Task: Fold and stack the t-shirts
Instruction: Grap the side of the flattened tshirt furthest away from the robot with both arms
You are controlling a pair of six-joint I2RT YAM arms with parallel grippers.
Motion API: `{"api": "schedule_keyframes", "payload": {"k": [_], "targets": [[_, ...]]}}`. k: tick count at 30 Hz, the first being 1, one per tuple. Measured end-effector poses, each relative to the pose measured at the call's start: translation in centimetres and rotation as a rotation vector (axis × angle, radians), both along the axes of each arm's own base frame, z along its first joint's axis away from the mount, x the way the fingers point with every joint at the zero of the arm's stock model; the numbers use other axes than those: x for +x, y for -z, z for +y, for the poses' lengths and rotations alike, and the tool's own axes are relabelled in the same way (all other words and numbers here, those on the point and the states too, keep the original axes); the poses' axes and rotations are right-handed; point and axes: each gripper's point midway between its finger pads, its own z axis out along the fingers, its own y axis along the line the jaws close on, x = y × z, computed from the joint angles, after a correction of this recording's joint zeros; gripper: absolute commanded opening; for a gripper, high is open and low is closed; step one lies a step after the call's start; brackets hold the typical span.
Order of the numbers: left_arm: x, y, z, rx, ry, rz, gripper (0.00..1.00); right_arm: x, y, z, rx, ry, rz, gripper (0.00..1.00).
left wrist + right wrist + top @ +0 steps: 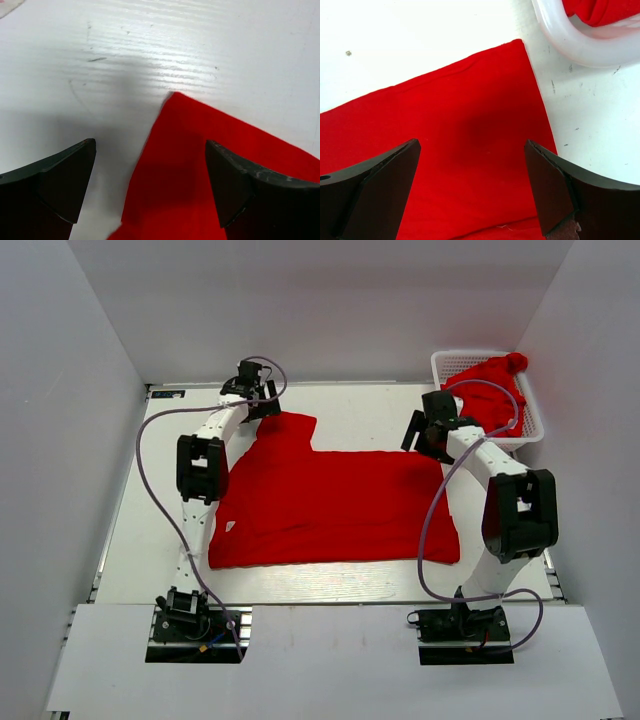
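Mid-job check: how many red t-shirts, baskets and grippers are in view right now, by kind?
Red t-shirts: 2, the spread t-shirt and the bunched t-shirt in the white basket; that heap may hide more.
White baskets: 1
Grippers: 2, left gripper and right gripper, both open
Total: 5

Top view high overhead; wrist views close, down onto t-shirt (330,505).
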Motion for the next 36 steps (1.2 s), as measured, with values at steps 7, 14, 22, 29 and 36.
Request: {"api": "schedule_keyframes", "payload": {"k": [7, 14, 22, 29, 36], "targets": [[3.5, -0.4, -1.4, -0.042, 0.025, -0.125, 1.00, 0.2, 0.6, 0.1, 0.000, -0.002, 0.013, 0.90], [3.7, 0.5, -1.7, 0.043, 0.025, -0.140, 0.97, 0.2, 1.6, 0.1, -0.002, 0.000, 0.037, 0.90], [1.9, 1.1, -4.6, 0.187, 0.066, -0.119, 0.61, 0.2, 1.6, 0.2, 0.003, 0.004, 0.036, 0.90], [1.9, 1.3, -5.0, 0.171, 0.035, -0.121, 0.15, 0.1, 1.7, 0.2, 0.002, 0.004, 0.038, 0.90], [1.9, 1.2, -3.2, 0.230, -0.036, -0.125, 0.00, 0.1, 1.7, -0.1, -0.013, 0.001, 0.039, 0.90]]}}
